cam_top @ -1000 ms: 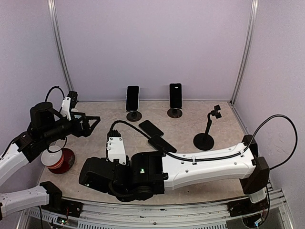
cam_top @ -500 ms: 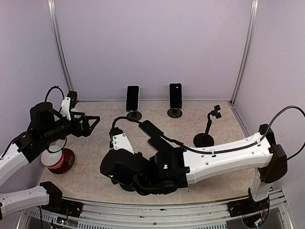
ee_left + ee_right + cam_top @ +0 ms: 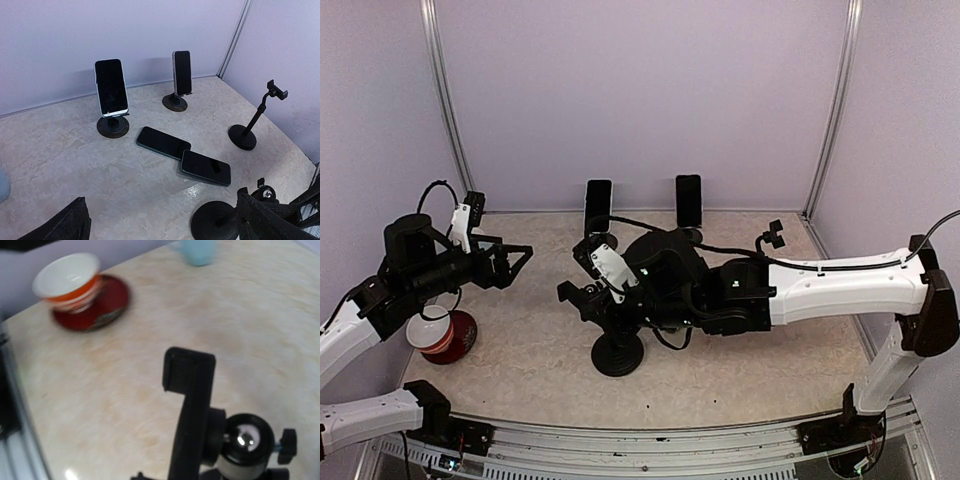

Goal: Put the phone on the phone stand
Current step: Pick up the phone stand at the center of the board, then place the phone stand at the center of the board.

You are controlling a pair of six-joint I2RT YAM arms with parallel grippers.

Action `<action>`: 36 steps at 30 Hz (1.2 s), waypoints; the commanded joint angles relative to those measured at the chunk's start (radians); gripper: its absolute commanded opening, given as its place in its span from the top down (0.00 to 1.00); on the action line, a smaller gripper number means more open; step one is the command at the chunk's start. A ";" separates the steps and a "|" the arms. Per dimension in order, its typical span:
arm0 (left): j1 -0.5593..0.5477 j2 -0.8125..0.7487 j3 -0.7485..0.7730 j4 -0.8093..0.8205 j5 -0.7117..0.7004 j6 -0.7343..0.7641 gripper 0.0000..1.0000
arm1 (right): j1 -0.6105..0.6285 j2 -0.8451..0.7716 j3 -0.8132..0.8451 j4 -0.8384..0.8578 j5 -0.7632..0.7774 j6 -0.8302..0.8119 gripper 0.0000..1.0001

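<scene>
- Left gripper [image 3: 516, 264]: jaws spread to their widest, nothing between them, hanging over the table [image 3: 520, 360] at 9 o'clock.
- Right gripper [image 3: 600, 300]: jaws nearly closed, and it appears clamped on the upper part of the near stand [image 3: 618, 355], whose round base sits on the table at 6 o'clock. Its wrist view shows the stand's cradle [image 3: 189, 390] and ball joint [image 3: 245, 437], but not the fingers.
- Phones, four:
  - Two lie flat mid-table, the far phone [image 3: 161, 142] and the near phone [image 3: 206, 168] just beside it at its 4 o'clock.
  - Two are propped at 12 o'clock, the left phone [image 3: 111, 86] and the right phone [image 3: 182, 72].
- Stands, four: the near stand, the left back stand [image 3: 113, 127], the right back stand [image 3: 174, 103], and a tall stand [image 3: 257, 117] at 2 o'clock holding nothing.
- One bowl [image 3: 428, 327] sits on one red saucer [image 3: 458, 338] at 8 o'clock.
</scene>
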 commanded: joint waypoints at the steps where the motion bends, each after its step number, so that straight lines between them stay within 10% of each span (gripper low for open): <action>1: -0.017 -0.005 -0.012 0.051 0.099 0.020 0.01 | -0.065 -0.120 -0.039 0.131 -0.255 -0.137 0.92; 16: -0.158 0.011 -0.015 0.087 0.494 0.095 0.01 | -0.191 -0.213 -0.151 0.190 -0.704 -0.253 0.94; 36: -0.237 0.143 0.000 0.021 0.596 0.141 0.09 | -0.220 -0.262 -0.291 0.220 -0.802 -0.303 0.94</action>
